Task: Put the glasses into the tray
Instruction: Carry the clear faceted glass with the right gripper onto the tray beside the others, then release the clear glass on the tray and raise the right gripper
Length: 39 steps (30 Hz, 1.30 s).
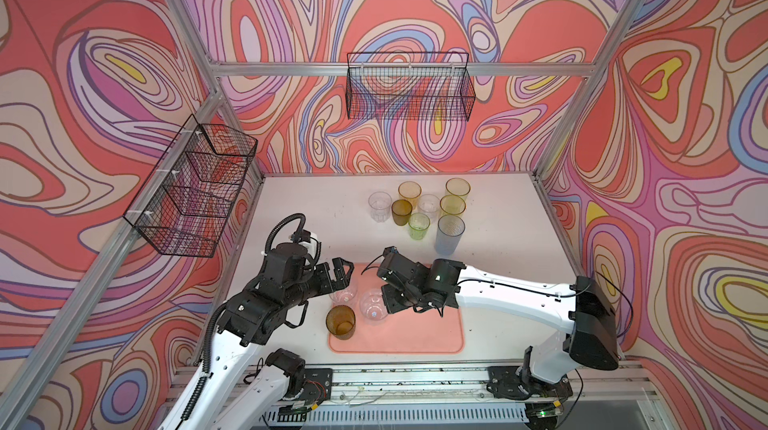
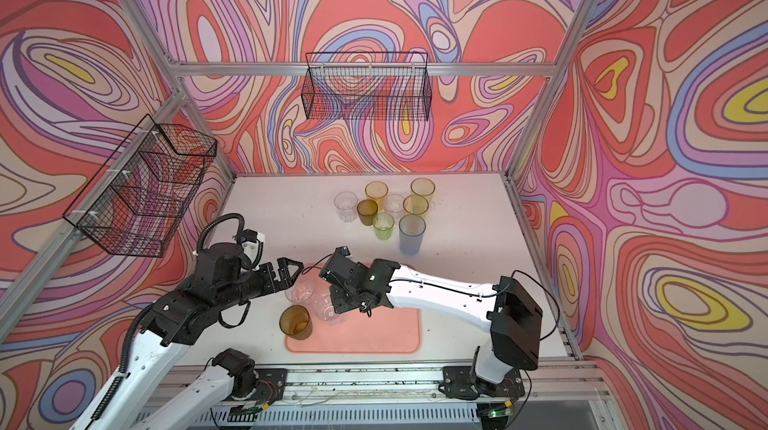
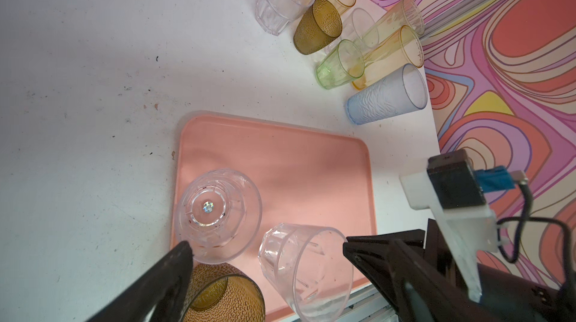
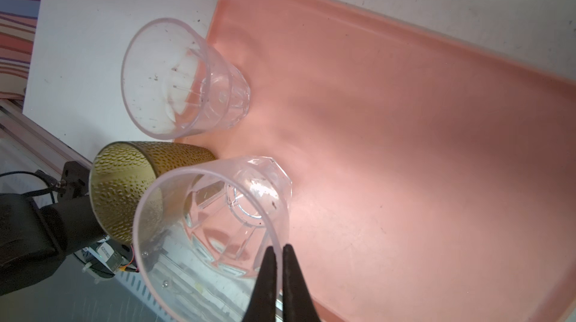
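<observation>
Over left half of tray (image 1: 415, 332): right gripper (image 4: 278, 250) clamped on rim of clear tumbler (image 4: 218, 220). Left gripper (image 1: 344, 276) spread wide, empty (above second clear tumbler (image 1: 343, 295) at tray's left edge). Amber tumbler (image 1: 340, 322) upright at tray's lower-left corner. Eight other glasses (image 1: 428, 204) clustered on table (image 1: 311, 207), higher in frame.

Picture edges crop the amber glass (image 3: 240, 292) and the tray (image 4: 436, 149) in the wrist views.

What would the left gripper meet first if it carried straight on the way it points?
Probably the clear glass pinched by the right gripper; it lies ahead between the left gripper's open jaws. Depth is unclear.
</observation>
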Each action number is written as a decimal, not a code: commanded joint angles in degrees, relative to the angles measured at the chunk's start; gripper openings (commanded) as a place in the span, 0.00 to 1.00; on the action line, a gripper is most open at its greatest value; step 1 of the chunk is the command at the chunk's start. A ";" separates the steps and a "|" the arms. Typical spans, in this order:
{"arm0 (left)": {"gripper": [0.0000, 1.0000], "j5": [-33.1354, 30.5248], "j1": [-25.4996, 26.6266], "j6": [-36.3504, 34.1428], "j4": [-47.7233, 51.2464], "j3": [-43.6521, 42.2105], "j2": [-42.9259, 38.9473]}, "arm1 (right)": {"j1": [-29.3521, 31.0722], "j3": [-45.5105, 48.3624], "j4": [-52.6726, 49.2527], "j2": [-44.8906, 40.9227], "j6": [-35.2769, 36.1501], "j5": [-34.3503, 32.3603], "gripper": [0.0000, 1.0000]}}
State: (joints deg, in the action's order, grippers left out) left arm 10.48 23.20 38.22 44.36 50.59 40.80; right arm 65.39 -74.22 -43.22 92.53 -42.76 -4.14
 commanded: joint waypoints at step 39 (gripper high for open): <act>1.00 -1.27 -0.34 0.20 0.10 0.01 2.05 | 4.52 -1.92 -0.79 5.10 -2.98 -2.94 0.17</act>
State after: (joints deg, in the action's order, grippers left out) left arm 10.02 23.20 38.17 44.31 50.59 43.20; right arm 69.58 -74.67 -43.55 97.95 -45.25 -5.17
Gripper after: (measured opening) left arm 0.999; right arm 0.135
